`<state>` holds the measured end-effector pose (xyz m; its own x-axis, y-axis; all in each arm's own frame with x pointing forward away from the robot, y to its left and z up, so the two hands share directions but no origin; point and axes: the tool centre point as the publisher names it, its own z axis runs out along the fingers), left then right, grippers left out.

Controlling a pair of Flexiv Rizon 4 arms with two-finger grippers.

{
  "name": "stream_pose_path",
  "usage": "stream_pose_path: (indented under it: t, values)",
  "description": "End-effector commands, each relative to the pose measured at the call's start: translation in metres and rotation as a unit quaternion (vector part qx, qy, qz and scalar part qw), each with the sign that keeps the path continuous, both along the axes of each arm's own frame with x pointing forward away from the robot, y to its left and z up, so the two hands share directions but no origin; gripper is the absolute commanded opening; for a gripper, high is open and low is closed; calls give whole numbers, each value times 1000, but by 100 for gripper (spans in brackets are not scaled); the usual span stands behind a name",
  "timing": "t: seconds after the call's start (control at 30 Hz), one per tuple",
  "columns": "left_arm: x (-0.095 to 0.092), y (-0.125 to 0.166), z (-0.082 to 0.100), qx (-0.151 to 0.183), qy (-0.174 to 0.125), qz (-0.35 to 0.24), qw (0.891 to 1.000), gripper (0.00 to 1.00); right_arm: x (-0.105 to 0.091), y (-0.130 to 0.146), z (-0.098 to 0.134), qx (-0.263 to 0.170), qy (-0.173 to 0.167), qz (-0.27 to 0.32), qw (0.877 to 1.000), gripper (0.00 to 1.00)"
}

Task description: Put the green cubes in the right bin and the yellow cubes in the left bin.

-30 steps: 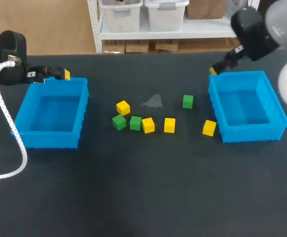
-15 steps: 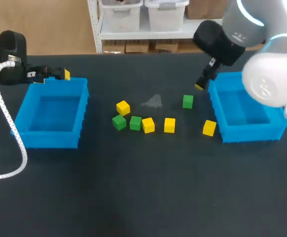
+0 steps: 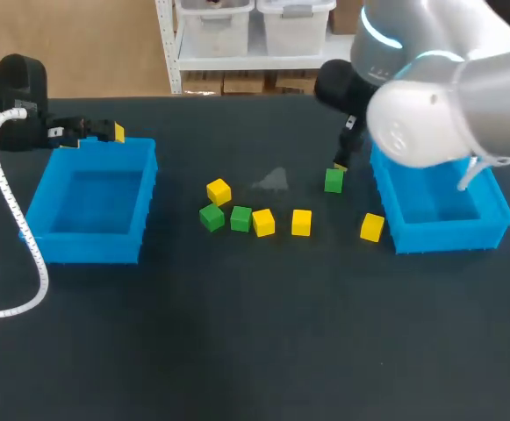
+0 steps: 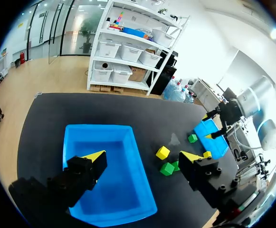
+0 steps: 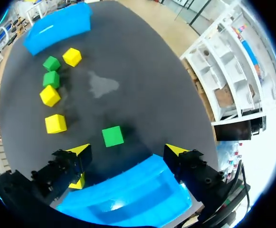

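The right gripper (image 5: 128,150), wide open and empty, hangs over a small green cube (image 5: 112,136) beside the blue plastic bin (image 5: 142,183); the left gripper (image 4: 142,156) is also open, empty.

The flat surface (image 3: 255,351) is dark charcoal, with a pale grey smudge (image 3: 272,181) at its twelve o'clock. The left plastic bin (image 3: 88,248) and right plastic bin (image 3: 452,238) are bright blue. There are three small green cubes (image 3: 334,181) (image 3: 211,217) (image 3: 241,218) and four small yellow cubes (image 3: 219,191) (image 3: 263,223) (image 3: 301,222) (image 3: 371,227). The left tool (image 4: 142,156) and right tool (image 5: 128,150) are black with yellow tips.
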<state>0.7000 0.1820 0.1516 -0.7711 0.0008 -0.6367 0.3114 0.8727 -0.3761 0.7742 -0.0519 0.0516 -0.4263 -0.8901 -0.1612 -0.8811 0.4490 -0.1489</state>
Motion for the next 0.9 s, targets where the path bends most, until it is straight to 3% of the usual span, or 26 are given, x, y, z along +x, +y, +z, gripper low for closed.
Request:
stream_pose_path:
  t: [0.03, 0.33, 0.67, 0.7, 0.73, 0.8, 0.9]
  values:
    - [0, 2, -1, -5, -3, -3, 1000, 100, 13, 5, -21, -21, 26, -5, 999, 100]
    - [0, 2, -1, -5, -3, -3, 1000, 100, 9, 17, -42, -30, 34, 1, 999, 100]
    - [0, 2, -1, -5, -3, -3, 1000, 100, -3, 9, -57, -41, 41, 4, 998, 100]
    - [0, 2, -1, -5, -3, -3, 1000, 100, -4, 9, -58, -42, 43, 2, 998, 81]
    - [0, 2, -1, -5, -3, -3, 1000, 100, -6, 8, -60, -44, 42, -1, 998, 47]
    - [0, 2, -1, -5, -3, -3, 1000, 100, -11, 9, -62, -45, 40, 1, 998, 0]
    - [0, 2, -1, -5, -3, -3, 1000, 100, -20, 12, -63, -47, 42, 4, 998, 0]
